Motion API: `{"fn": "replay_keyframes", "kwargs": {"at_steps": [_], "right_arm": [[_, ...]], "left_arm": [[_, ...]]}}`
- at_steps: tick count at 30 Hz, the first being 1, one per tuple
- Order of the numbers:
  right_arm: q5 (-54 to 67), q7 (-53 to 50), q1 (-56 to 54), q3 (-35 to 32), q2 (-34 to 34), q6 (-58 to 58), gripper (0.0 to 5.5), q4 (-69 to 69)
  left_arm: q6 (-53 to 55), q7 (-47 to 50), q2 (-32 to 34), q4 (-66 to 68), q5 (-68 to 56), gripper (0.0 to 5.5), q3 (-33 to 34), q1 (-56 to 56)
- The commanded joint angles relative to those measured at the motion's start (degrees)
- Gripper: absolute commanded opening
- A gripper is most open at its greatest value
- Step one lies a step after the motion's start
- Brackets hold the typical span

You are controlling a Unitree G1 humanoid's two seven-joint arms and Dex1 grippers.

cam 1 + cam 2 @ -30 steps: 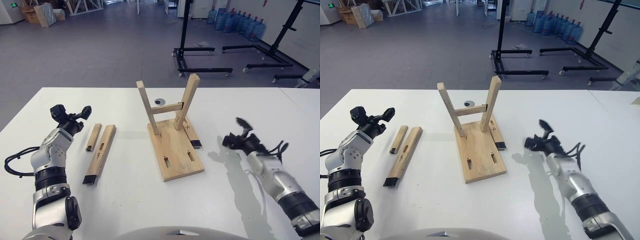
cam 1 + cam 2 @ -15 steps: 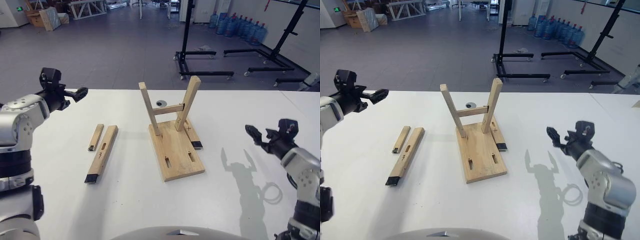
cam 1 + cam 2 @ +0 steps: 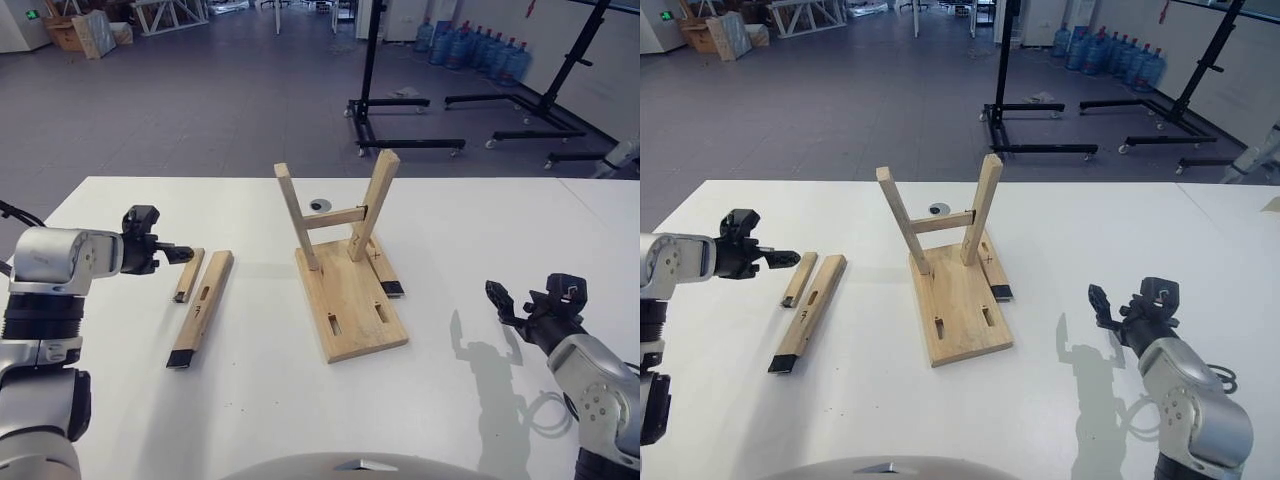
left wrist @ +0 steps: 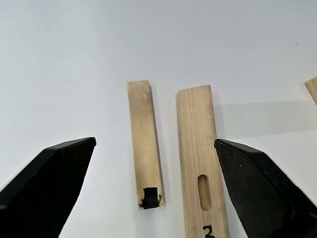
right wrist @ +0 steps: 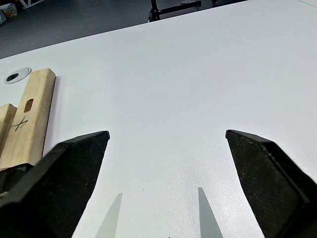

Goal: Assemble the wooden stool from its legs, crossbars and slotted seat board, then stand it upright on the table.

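White table below; left claw, spread apart, faces the short loose piece just ahead: probably light, stiff wood, best pinched mid-length. Right claw gapes too.

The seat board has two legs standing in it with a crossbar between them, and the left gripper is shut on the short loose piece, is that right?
Not quite. The left gripper is open, not shut: the left wrist view shows the short loose piece lying untouched on the table. The seat board does hold two legs joined by a crossbar.
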Motion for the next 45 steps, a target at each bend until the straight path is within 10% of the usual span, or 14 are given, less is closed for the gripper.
{"fn": "replay_keyframes", "kwargs": {"at_steps": [1,12,22,45], "right_arm": [[0.99,-1.42,-1.6,-0.01,0.77,-0.45,4.33,-1.36],[0.85,-2.71,-1.57,1.08,2.29,-1.33,4.36,-0.79],[0.89,-2.07,-3.96,2.42,0.64,-0.3,4.36,1.06],[0.72,-1.86,-5.68,5.19,0.4,-0.19,4.36,3.12]], "left_arm": [[0.44,-0.07,1.42,-2.05,1.45,4.41,-1.43,2.88],[-3.1,-1.1,0.73,-0.13,4.52,4.05,-5.56,3.23],[-7.59,2.04,-3.62,2.11,7.7,2.48,-3.73,6.94],[-16.23,2.87,-8.85,7.59,12.55,4.01,-5.09,10.06]]}}
